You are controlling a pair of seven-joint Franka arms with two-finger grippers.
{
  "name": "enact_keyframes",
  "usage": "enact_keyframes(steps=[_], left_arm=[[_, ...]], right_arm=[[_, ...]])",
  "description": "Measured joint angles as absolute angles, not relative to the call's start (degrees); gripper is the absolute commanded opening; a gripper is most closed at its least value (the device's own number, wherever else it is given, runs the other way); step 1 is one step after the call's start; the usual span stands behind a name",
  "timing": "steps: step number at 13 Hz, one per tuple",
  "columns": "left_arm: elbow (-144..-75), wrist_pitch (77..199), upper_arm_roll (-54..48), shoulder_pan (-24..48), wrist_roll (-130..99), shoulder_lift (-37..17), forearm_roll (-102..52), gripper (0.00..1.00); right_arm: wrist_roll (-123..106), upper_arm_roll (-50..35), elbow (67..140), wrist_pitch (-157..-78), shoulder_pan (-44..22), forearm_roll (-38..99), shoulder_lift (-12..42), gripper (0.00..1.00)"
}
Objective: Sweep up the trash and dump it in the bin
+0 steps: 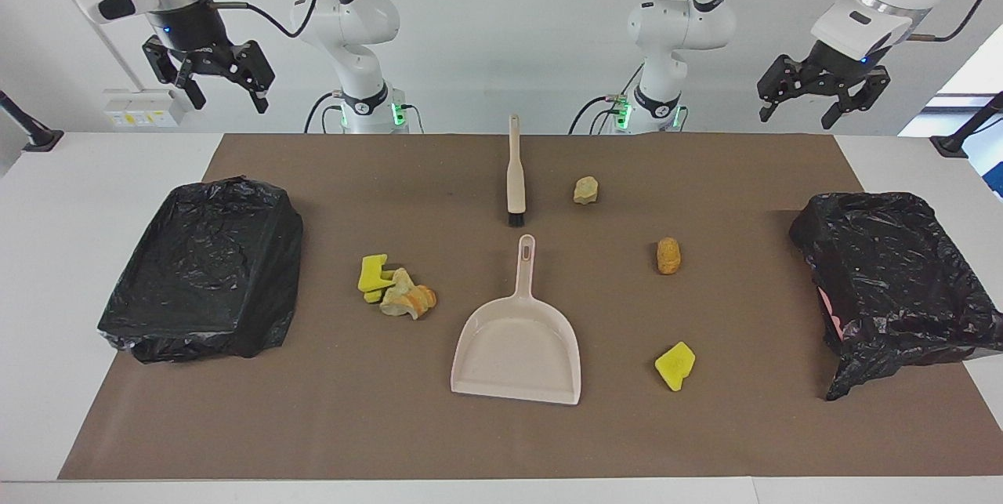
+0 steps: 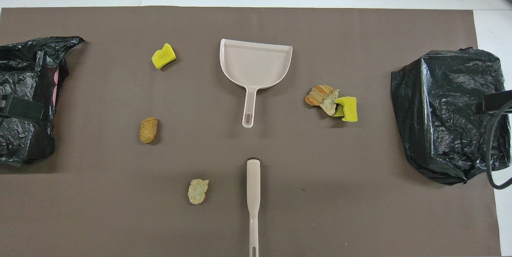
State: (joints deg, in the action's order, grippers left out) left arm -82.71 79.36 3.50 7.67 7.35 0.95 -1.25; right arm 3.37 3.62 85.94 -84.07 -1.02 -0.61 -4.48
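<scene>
Both arms wait raised at opposite ends of the table, touching nothing. The right gripper (image 1: 222,88) hangs in the air above the table edge at the right arm's end, its fingers spread apart and empty. The left gripper (image 1: 823,100) hangs the same way at the left arm's end, fingers apart, nothing in them.

On the brown mat (image 1: 329,426) the beige dustpan (image 1: 517,347) lies flat in the middle, its handle pointing toward the robots. The brush (image 1: 515,171) lies nearer to the robots, in line with that handle but apart from it, bristles toward the pan.

The trash is scattered. A clump of yellow sponge pieces (image 1: 374,275) and a tan-orange bread lump (image 1: 409,296) touch each other beside the dustpan, toward the right arm's end. Toward the left arm's end lie three separate scraps: a pale beige lump (image 1: 585,190) just beside the brush, a tan bread roll (image 1: 668,255) farther from the robots, and a yellow sponge chunk (image 1: 675,365) farthest, beside the pan's mouth.

A bin lined with a black bag (image 1: 208,269) sits at the right arm's end, and a second bagged bin (image 1: 893,284) at the left arm's end.
</scene>
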Motion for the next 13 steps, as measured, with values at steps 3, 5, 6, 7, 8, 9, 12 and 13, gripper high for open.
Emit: enact_keyframes(steps=[3, 5, 6, 7, 8, 9, 12, 13], left_arm=[[-82.7, 79.4, 3.5, 7.7, 7.4, 1.0, -1.2, 1.0], [-82.7, 79.4, 3.5, 7.7, 7.4, 1.0, -1.2, 1.0], [-82.7, 79.4, 3.5, 7.7, 7.4, 1.0, -1.2, 1.0], [-82.7, 79.3, 3.5, 7.7, 7.4, 1.0, -1.2, 1.0], [-82.7, 79.3, 3.5, 7.7, 7.4, 1.0, -1.2, 1.0], [-82.7, 79.3, 3.4, 7.7, 7.4, 1.0, -1.2, 1.0], [-82.7, 79.3, 2.9, 7.7, 7.4, 1.0, -1.3, 1.0], [-82.7, 79.3, 2.6, 7.8, 7.4, 1.0, -1.3, 1.0]], right_arm=[[3.4, 3.6, 85.9, -84.1, -1.0, -0.6, -4.5, 1.0], [3.4, 3.6, 85.9, -84.1, -1.0, -0.6, -4.5, 1.0], [3.4, 3.6, 85.9, -84.1, -1.0, -0.6, -4.5, 1.0], [3.4, 3.6, 85.9, -84.1, -1.0, -0.6, -4.5, 1.0], [3.4, 3.6, 85.9, -84.1, -1.0, -0.6, -4.5, 1.0], [3.4, 3.6, 85.9, -84.1, -1.0, -0.6, -4.5, 1.0], [3.4, 3.6, 86.0, -84.0, -1.0, -0.6, -4.5, 1.0], [3.4, 3.6, 86.0, -83.6, -1.0, -0.6, -4.5, 1.0]])
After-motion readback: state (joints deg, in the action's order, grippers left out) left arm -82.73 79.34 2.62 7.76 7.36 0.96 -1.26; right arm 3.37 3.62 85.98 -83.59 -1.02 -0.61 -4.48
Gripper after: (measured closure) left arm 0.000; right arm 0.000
